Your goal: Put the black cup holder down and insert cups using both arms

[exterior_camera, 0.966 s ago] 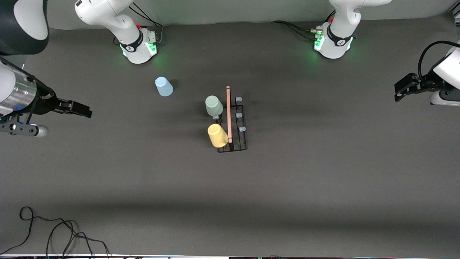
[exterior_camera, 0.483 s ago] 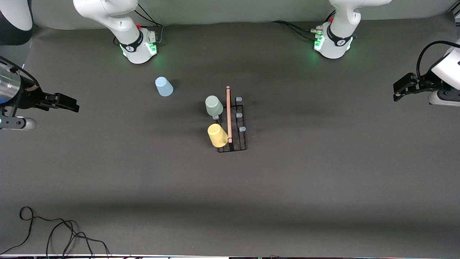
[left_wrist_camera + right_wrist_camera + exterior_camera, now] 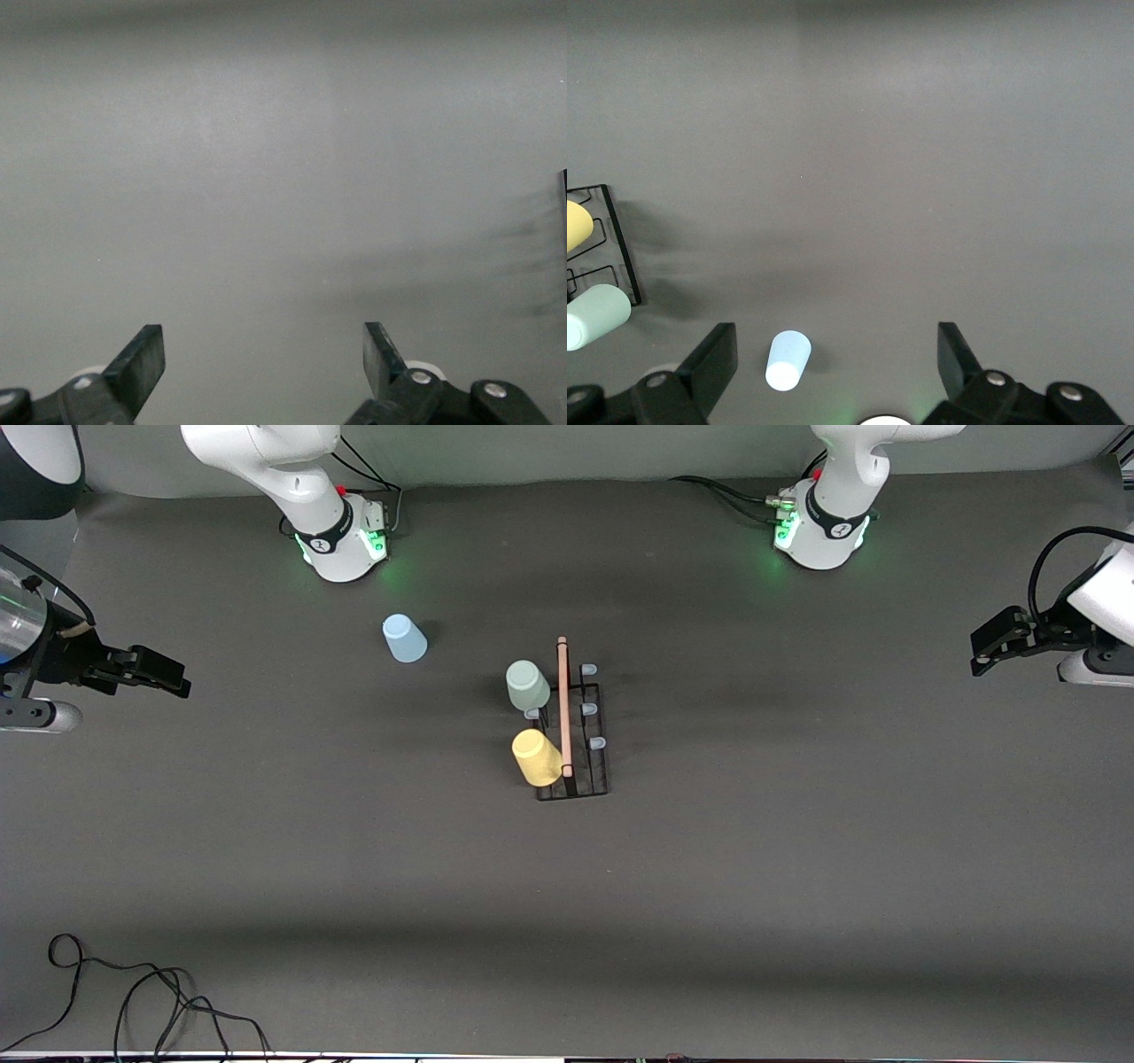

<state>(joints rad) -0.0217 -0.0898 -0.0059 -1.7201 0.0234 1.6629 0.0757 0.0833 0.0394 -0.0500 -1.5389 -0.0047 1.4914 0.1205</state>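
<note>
A: Count it off for me, starting at the right arm's end of the counter [image 3: 709, 886].

B: One right claw [image 3: 168, 675], up over the counter's edge at that end, well apart from the rack. Its fingers [image 3: 709, 363] stand wide apart with nothing between them.

A: And cups?

B: Three. The light blue cup [image 3: 404, 638] stands alone, mouth down, toward the right arm's end from the black cup holder [image 3: 574, 731] and farther from the front camera than it. The pale green cup [image 3: 527, 685] and the yellow cup [image 3: 536, 758] both sit tilted on pegs on the rack's side toward the right arm, the yellow one nearer the camera.

A: The holder itself?

B: One, mid-counter. Thin black wire, rectangular base, a light wooden rod [image 3: 563, 704] running along its top. I count four pale blue-capped pegs uncovered: one between the green and yellow cups, three on the side toward the left arm.

A: Last?

B: One left claw [image 3: 983, 646], over the counter's edge at the left arm's end, well apart from the holder, fingers [image 3: 140, 365] spread wide and empty
</note>
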